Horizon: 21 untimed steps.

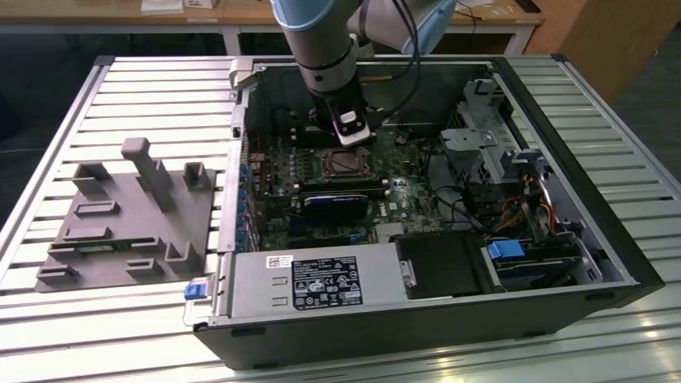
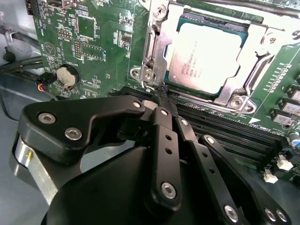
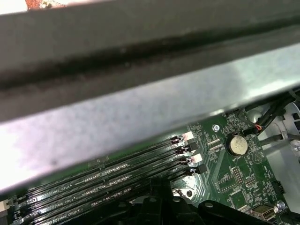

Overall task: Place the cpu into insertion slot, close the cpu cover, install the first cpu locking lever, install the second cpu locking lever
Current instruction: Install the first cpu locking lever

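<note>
The cpu [image 2: 206, 54], a flat square chip with a dull silver top, lies in the insertion slot [image 1: 343, 163] on the green motherboard. The cpu cover [image 2: 211, 11], a silvery frame, lies flat around the chip's edges. A thin metal locking lever [image 2: 151, 44] runs along the socket side nearest my fingers. My gripper [image 2: 161, 93] is shut, its black tips pressed together at the socket's corner by that lever's end, with nothing visible between them. In the exterior view the gripper [image 1: 356, 142] hangs just behind the socket inside the open case.
Long black memory slots [image 2: 225, 131] run right beside the socket. A coin battery [image 2: 67, 76] sits on the board. The case wall [image 3: 140, 93] is close by. A power supply [image 1: 309, 279], drive cage [image 1: 500, 144] and cables crowd the case. A grey fixture [image 1: 127, 215] stands on the table.
</note>
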### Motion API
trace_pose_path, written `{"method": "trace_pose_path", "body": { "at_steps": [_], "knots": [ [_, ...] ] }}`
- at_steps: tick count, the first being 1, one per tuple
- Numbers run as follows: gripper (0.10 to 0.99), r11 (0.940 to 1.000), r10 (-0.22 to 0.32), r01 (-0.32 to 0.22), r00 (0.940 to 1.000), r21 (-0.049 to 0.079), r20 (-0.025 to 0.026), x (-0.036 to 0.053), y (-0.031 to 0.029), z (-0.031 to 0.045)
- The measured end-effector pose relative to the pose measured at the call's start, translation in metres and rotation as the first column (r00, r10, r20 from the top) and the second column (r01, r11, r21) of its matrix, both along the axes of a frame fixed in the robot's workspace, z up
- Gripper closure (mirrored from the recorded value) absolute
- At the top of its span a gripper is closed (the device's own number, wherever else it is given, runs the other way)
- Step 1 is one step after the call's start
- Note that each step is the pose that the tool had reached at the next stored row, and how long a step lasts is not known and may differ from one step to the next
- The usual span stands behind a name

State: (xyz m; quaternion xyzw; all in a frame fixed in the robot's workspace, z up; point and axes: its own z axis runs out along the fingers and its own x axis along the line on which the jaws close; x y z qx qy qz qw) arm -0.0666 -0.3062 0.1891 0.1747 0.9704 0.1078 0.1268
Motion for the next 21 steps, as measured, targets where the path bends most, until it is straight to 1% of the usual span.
{"method": "trace_pose_path", "body": {
  "at_steps": [4, 8, 13, 21],
  "knots": [
    [0.984, 1.0000, 0.000, 0.000, 1.0000, 0.001, -0.0002, -0.0001, -0.0001, 0.0001],
    [0.984, 1.0000, 0.000, 0.000, 1.0000, 0.007, -0.0001, 0.0000, 0.0000, -0.0001],
    [0.984, 1.0000, 0.000, 0.000, 1.0000, 0.007, -0.0001, -0.0001, -0.0001, 0.0001],
    [0.984, 1.0000, 0.000, 0.000, 1.0000, 0.007, -0.0001, -0.0001, -0.0001, 0.0044]
  ]
}}
